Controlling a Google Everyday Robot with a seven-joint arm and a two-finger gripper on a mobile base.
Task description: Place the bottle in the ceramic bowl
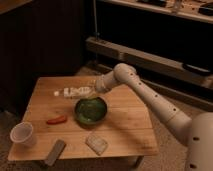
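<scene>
The gripper (91, 90) hung just behind the glossy dark green ceramic bowl (91, 110); the slim whitish bottle (75, 92) lay sideways at its tip. Looked light, rigid, slippery; grab mid-body.

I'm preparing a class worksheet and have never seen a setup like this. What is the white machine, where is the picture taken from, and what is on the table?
One camera looks down at a wooden table. The white jointed thing is a robot arm. Its gripper is at one end of the bottle, just behind the green ceramic bowl. Also on the table: a white cup, a small red object, a grey bar and a pale block.
</scene>
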